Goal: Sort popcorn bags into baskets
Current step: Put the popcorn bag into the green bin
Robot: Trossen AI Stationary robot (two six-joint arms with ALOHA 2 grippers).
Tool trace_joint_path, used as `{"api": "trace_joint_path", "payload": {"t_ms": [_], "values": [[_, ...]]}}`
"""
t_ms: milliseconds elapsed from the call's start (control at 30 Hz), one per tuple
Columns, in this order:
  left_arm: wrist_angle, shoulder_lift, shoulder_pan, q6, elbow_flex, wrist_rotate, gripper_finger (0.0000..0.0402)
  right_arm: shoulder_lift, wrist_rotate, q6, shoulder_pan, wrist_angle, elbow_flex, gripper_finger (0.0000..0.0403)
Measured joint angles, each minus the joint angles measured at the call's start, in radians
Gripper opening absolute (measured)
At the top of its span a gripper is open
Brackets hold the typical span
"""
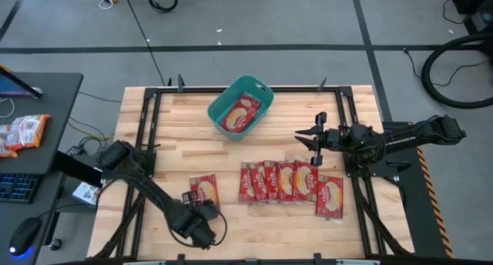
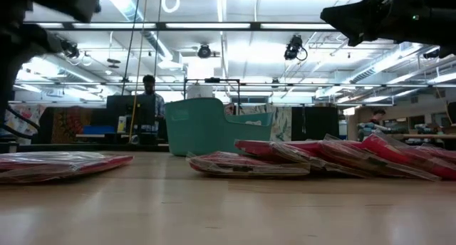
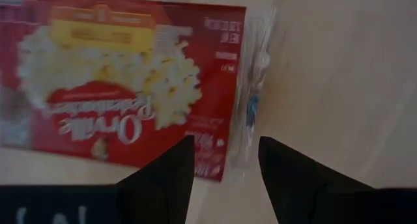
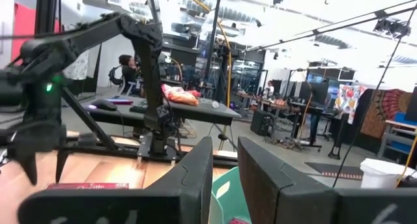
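Red popcorn bags [image 1: 286, 180] lie flat; perhaps two fill teal basket [image 1: 263, 88].

Teal basket [image 2: 206, 125] stands at far table edge. One popcorn bag [image 2: 60, 164] lies flat, apart at left; overlapping bags [image 2: 320, 157] spread right. Dark arm part [image 2: 388, 13] overhead, gripper possibly included. Person [image 2: 147, 102] behind basket.

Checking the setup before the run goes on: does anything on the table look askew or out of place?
Mostly tidy. The teal basket sits turned at an angle to the table edges, with a bag inside. One popcorn bag lies apart from the overlapping row, under the left end effector. Nothing looks spilled or torn.
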Motion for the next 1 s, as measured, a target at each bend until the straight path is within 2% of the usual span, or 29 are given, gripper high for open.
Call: {"api": "trace_joint_path", "payload": {"t_ms": [167,567,700,900,1000], "values": [[0.059,0.053,0.008,0.0,0.0,0.0,0.0174,0.0,0.0,0.0,0.0,0.002,0.0,0.0078],[0.041,0.097,0.012,-0.005,0.004,-0.01,0.0166,0.0,0.0,0.0,0.0,0.002,0.0,0.0078],[0.042,0.098,0.01,0.0,0.003,-0.024,0.0126,0.0,0.0,0.0,0.0,0.002,0.0,0.0078],[0.031,0.1,0.011,0.0,0.001,-0.033,0.0021,0.0,0.0,0.0,0.0,0.002,0.0,0.0078],[0.033,0.098,0.011,-0.003,0.001,-0.027,0.001,0.0,0.0,0.0,0.0,0.002,0.0,0.0078]]}}
